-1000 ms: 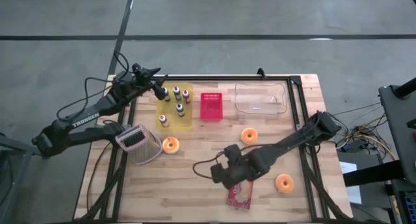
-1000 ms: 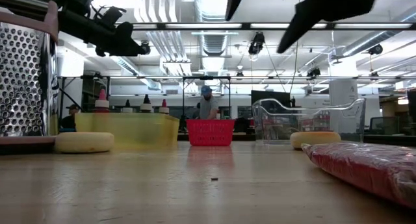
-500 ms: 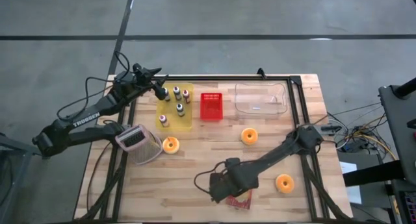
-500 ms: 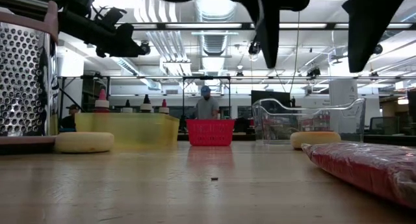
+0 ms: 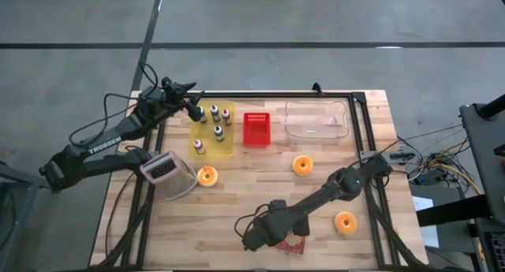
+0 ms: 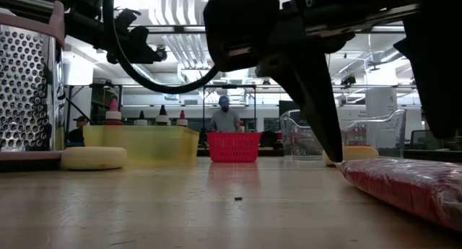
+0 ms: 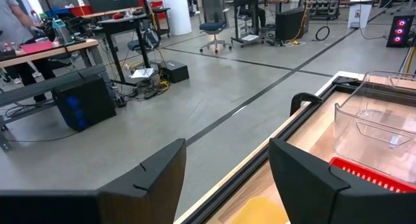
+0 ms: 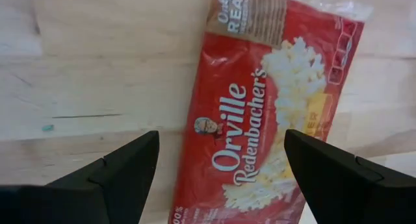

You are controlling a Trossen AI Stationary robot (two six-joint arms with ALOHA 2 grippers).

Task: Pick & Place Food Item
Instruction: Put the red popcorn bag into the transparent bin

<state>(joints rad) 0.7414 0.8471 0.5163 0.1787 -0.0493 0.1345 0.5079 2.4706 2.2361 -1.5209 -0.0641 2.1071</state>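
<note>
Wooden slats make up the table (image 5: 237,197), which stands on grey concrete, with a black frame around its working area. Low in the high view, the right gripper (image 5: 264,234) hangs over the table with its fingers (image 8: 123,171) spread apart and holding nothing; in its wrist view the two dark fingers stand wide to either side of a red popcorn bag (image 8: 260,126), which lies flat on the wood just under and ahead of them. In the high view only a red corner of the bag (image 5: 293,244) shows beside the gripper, at the lower centre of the frame, and in the low view it lies at the lower right (image 6: 404,184) with the dark gripper looming above it. To the right of the bag sits an orange ring (image 5: 345,221), a second ring (image 5: 301,165) lies above it near mid-table, and a third (image 5: 207,175) rests at centre left, just beside a metal grater (image 5: 167,174). Along the top of the table stand a clear tub (image 5: 316,120), a small red basket (image 5: 256,128) and a yellow tray (image 5: 225,146) holding little bottles (image 5: 215,112). The left gripper (image 5: 192,108) waits at the upper left, above the yellow tray's corner, fingers (image 7: 149,178) parted and empty. In the low view a person (image 6: 226,115) stands far behind the red basket.
</note>
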